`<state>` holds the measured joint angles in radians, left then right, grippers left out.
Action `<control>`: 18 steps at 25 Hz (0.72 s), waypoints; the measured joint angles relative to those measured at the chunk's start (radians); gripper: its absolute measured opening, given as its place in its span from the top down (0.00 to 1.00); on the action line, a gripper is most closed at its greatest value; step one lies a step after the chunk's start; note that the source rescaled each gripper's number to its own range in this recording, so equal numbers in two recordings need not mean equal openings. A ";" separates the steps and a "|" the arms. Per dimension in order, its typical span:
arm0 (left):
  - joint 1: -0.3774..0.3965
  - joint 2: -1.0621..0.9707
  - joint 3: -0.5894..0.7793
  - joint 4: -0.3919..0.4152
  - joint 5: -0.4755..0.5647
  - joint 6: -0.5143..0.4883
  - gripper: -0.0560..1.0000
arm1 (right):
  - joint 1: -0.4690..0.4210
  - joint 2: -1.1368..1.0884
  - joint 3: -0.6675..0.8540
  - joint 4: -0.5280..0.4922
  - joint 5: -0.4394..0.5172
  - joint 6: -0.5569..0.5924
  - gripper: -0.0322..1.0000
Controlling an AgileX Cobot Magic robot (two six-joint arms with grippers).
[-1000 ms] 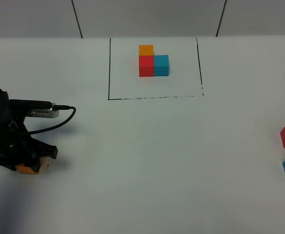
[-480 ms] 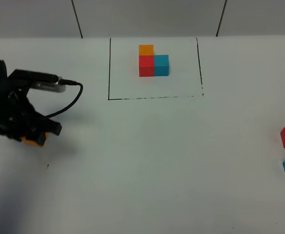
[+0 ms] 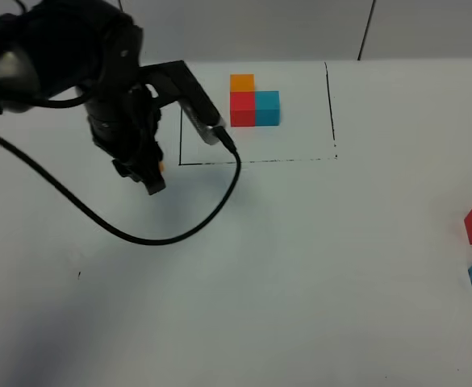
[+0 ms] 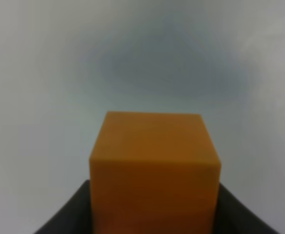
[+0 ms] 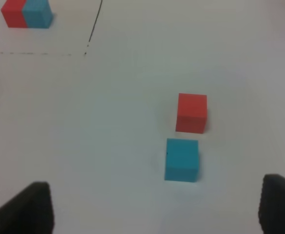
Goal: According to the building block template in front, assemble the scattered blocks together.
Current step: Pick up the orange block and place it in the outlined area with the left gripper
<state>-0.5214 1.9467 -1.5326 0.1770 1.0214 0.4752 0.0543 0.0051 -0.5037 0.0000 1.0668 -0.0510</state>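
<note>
The left gripper [image 3: 150, 176] pinches the orange cube [image 4: 154, 165]. The left wrist view shows that cube filling the space between the dark fingers [image 4: 59, 222], held above the white table [image 3: 300, 282], while the high view shows only an orange sliver of it. A second ago the gripper sat low, far out to the left of the black outline [image 3: 284, 160]; now it hangs just outside that outline's near left corner. Inside the outline stands the building block template [image 3: 252, 103]. The right gripper [image 5: 154, 209] is spread wide. The red cube [image 5: 191, 112] and blue cube [image 5: 181, 159] lie loose, well to the right of the outline.
</note>
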 joint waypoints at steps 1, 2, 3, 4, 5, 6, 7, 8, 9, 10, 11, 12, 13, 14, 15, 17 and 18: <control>-0.014 0.031 -0.042 -0.001 0.010 0.035 0.95 | 0.000 0.000 0.000 0.000 0.000 0.000 0.10; -0.026 0.066 -0.081 -0.002 0.020 0.061 0.95 | 0.000 0.000 0.000 0.000 0.000 0.000 0.10; -0.046 0.134 -0.151 -0.004 0.038 0.115 0.95 | 0.000 0.000 0.000 0.000 0.000 0.000 0.10; -0.055 0.160 -0.187 -0.011 0.046 0.134 0.95 | 0.000 0.000 0.000 0.000 0.000 0.000 0.10; -0.063 0.191 -0.224 -0.021 0.054 0.156 0.95 | 0.000 0.000 0.000 0.000 0.000 0.000 0.10; -0.069 0.219 -0.254 -0.037 0.064 0.178 0.95 | 0.000 0.000 0.000 0.000 0.000 0.000 0.10; -0.075 0.242 -0.288 -0.052 0.072 0.200 0.95 | 0.000 0.000 0.000 0.000 0.000 0.000 0.10; -0.081 0.265 -0.321 -0.063 0.083 0.218 0.95 | 0.000 0.000 0.000 0.000 0.000 0.000 0.09; -0.085 0.289 -0.353 -0.074 0.094 0.238 0.95 | 0.000 0.000 0.000 0.000 0.000 0.000 0.09; -0.091 0.311 -0.379 -0.086 0.108 0.255 0.95 | 0.000 0.000 0.000 0.000 0.000 0.000 0.09; -0.095 0.327 -0.406 -0.093 0.118 0.268 0.95 | 0.000 0.000 0.000 0.000 0.000 0.000 0.09; -0.100 0.342 -0.429 -0.096 0.124 0.285 0.95 | 0.000 0.000 0.000 0.000 0.000 0.000 0.09; -0.103 0.356 -0.446 -0.097 0.130 0.295 0.95 | 0.000 0.000 0.000 0.000 0.000 0.000 0.09; -0.107 0.367 -0.465 -0.098 0.137 0.307 0.95 | 0.000 0.000 0.000 0.000 0.000 0.000 0.09; -0.110 0.376 -0.480 -0.100 0.140 0.319 0.95 | 0.000 0.000 0.000 0.000 0.000 0.000 0.09; -0.115 0.392 -0.502 -0.100 0.146 0.348 0.95 | 0.000 0.000 0.000 0.000 0.000 0.000 0.09; -0.117 0.398 -0.511 -0.100 0.148 0.359 0.95 | 0.000 0.000 0.000 0.000 0.000 0.000 0.09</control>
<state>-0.6389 2.3451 -2.0432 0.0767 1.1695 0.8344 0.0543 0.0051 -0.5037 0.0000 1.0668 -0.0510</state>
